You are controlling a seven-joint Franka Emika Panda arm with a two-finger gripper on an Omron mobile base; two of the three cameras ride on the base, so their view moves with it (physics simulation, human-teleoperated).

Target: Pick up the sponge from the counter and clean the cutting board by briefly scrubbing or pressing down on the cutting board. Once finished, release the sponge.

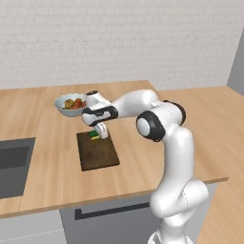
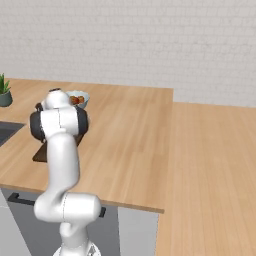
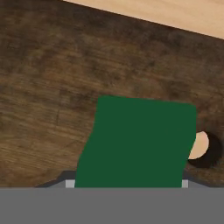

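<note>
Sponge (image 1: 95, 136) on the cutting board (image 1: 98, 152), scrub under way.

Tool (image 1: 99, 134) down at the board's far end, near its small hole (image 3: 202, 148), apparently closed on the sponge, green top facing the hand camera; fingertips hidden, so grip judged, not seen. Sponge pressed against or just above the dark wood, contact hard to confirm. Pick-up from the desk (image 1: 57, 157) done. Left to do, by the look of it: finish pressing or rubbing, then let go. Bowl of fruit (image 1: 70, 104) just beyond the board.
</note>
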